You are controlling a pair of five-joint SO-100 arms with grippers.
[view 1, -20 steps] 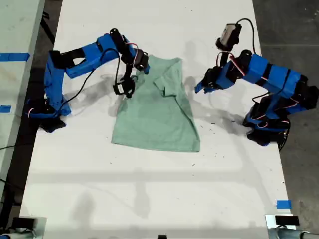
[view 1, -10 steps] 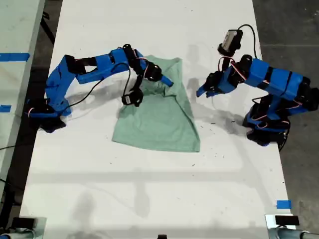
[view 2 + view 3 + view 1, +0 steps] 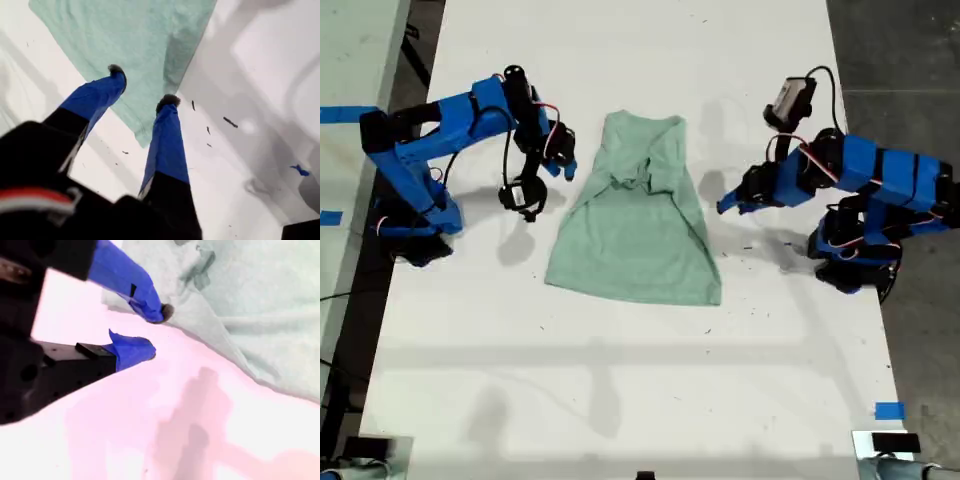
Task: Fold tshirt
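The pale mint-green tshirt (image 3: 635, 240) lies flat in the middle of the white table, hem toward the exterior view's bottom, with both sleeves folded inward into a crumpled ridge below the collar. My first gripper (image 3: 724, 204) hovers open just off the shirt's edge on the exterior view's right; its fingertips (image 3: 167, 100) frame the tshirt (image 3: 135, 30) near a hem corner. My second gripper (image 3: 565, 165) is open and empty beside the shirt on the exterior view's left. Its fingers (image 3: 150, 305) point at the tshirt (image 3: 260, 305) without touching it.
The white table (image 3: 620, 380) stretches toward the exterior view's bottom. A blue tape mark (image 3: 888, 410) sits near its lower right corner in that view. Both arm bases stand at the table's sides. Small dark specks (image 3: 230, 122) dot the table by my first gripper.
My second gripper had reached across the shirt's upper part with a sleeve; it has let go and drawn back to the exterior view's left, leaving the sleeve folded in. The first arm barely moved.
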